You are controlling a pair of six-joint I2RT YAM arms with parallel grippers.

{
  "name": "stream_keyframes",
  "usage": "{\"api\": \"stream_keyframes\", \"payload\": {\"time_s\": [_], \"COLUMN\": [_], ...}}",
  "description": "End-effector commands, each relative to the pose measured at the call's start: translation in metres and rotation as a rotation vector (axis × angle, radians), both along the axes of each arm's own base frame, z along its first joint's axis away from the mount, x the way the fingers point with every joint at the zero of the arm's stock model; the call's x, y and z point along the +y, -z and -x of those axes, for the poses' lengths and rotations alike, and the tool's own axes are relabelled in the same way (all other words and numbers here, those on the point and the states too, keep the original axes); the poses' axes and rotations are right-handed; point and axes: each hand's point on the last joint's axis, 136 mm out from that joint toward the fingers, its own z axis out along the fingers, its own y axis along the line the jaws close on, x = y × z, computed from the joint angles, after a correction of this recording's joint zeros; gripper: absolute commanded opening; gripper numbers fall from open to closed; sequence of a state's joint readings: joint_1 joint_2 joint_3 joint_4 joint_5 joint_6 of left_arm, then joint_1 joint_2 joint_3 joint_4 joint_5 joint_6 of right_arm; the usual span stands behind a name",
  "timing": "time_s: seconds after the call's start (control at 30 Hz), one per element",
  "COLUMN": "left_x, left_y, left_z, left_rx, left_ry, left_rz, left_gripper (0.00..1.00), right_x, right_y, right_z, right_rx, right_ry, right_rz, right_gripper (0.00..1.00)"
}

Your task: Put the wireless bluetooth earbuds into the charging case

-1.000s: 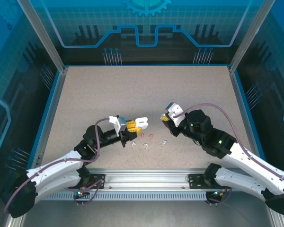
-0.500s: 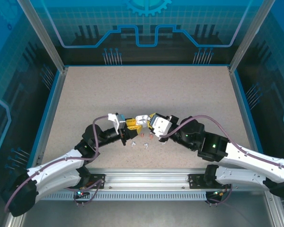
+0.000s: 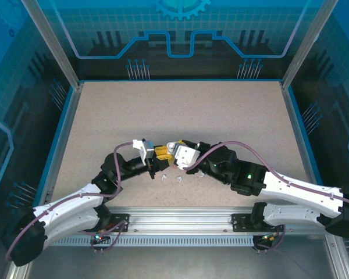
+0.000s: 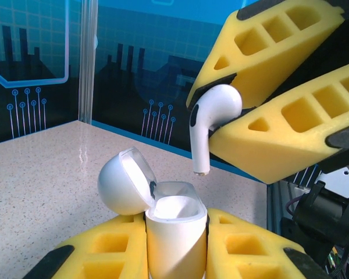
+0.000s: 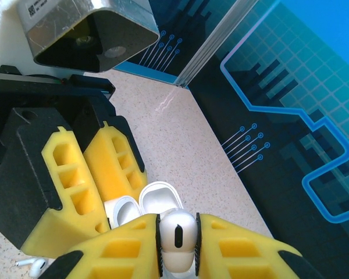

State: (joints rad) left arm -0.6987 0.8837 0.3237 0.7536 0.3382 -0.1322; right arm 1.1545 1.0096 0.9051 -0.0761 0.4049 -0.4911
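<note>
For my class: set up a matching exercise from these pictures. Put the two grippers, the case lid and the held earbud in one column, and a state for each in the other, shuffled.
Column A
1. left gripper
2. right gripper
3. lid
4. white earbud

Column B
a. flipped open
b. shut on the charging case
c. stem pointing down, not yet in the charging case
d. shut on the white earbud

Pairs: 1-b, 2-d, 3-a, 4-c
</note>
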Motion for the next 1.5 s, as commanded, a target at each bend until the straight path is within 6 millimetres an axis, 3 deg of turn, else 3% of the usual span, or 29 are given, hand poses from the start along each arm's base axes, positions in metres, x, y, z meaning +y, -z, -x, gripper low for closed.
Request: {"api": "stream_keyframes", "payload": {"time_s": [0.0,0.8,1.47], "left_x": [-0.004,-0.003,-0.002], "left_y": [-0.023,-0.021,-0.021], "left_z": [0.008,0.012,0.011], "left_rx": [-0.067,-0.089,-0.099], "left_ry": [0.042,0.046,0.036], "left_rz": [0.038,0.024,0.020], "left_gripper": [0.00,0.00,0.00], "right_x": [0.006,0.015,0.004], "right_y": [-0.023,0.013,0.027], "right_z": [0.002,0.006,0.016], "right_rx": [-0.025,0.091,0.211], "right_ry": [-0.005,-0.032,-0.073], "right_rz": [-0.055,0.034,0.030], "right_gripper": [0.20,0.21,0.23]}}
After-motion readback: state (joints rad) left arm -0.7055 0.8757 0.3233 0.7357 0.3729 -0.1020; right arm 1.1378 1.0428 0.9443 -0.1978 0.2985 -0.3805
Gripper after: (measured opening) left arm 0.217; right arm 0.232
